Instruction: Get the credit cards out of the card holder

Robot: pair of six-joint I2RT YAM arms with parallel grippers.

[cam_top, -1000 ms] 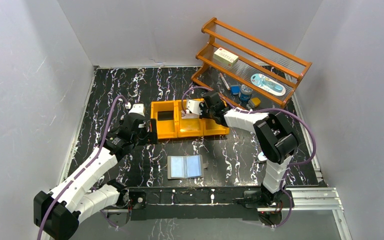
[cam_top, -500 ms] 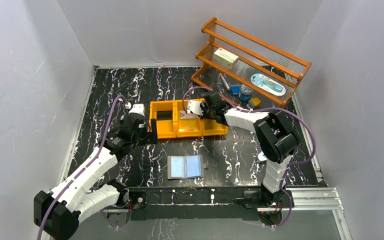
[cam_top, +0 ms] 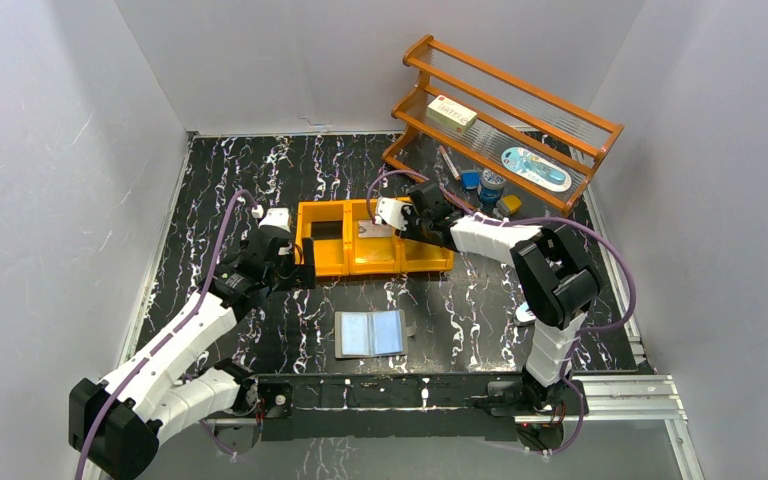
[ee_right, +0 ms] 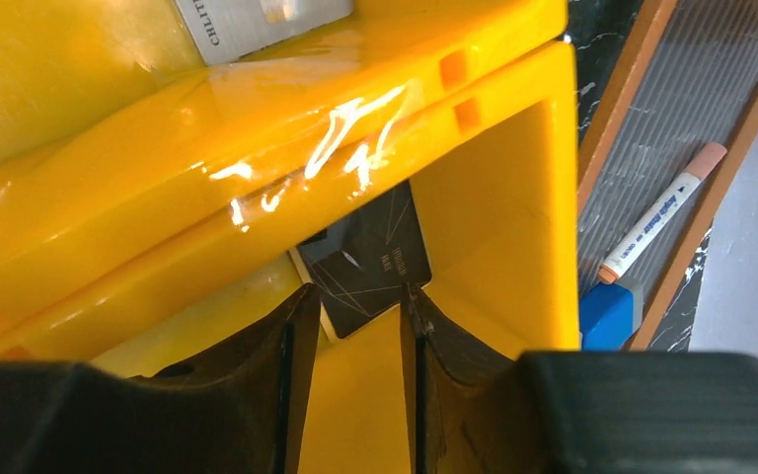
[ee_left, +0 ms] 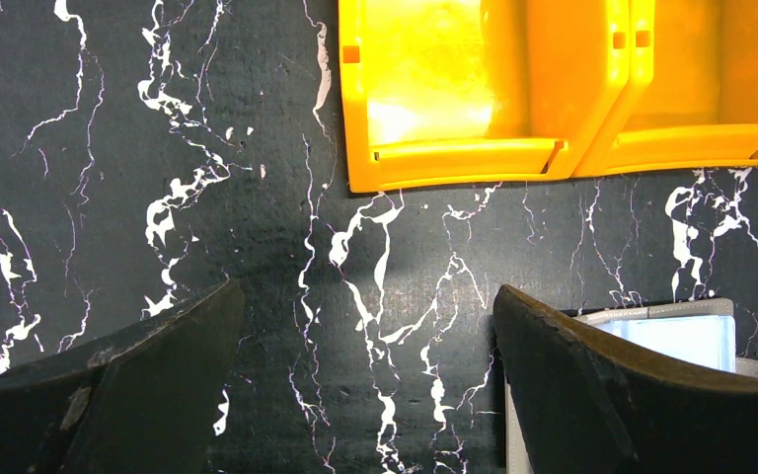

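1. Black white-veined marble tabletop (cam_top: 240, 180), carries everything.
2. Orange wooden slatted rack (cam_top: 516, 88), far right corner. A cream box with red print (cam_top: 453, 113) sits on it.
3. Orange three-compartment plastic bin (cam_top: 325, 262), mid-tabletop, in front of the rack.
4. Left claw (ee_left: 365, 296): spread wide and empty, high over bare tabletop just beside the bin's left end.
5. Right claw (ee_right: 355, 296): fingers slightly parted, pinching nothing, with bin floor showing through the gap. It reaches into the bin compartment nearest the rack.
6. Grey two-leaf card holder with pale blue-grey lining (cam_top: 370, 333): lies open flat near the front edge, between the arms and well apart from the bin. Can't tell if any card is left in the slots.
7. Black plastic credit card (ee_right: 365, 252): flat on the floor of the rack-side compartment, just past the right claw's tips.
8. Silvery grey credit card (ee_right: 257, 20): in the neighbouring compartment, only partly in view.
9. White marker with pinkish cap (ee_right: 656, 212), on the rack's bottom shelf.
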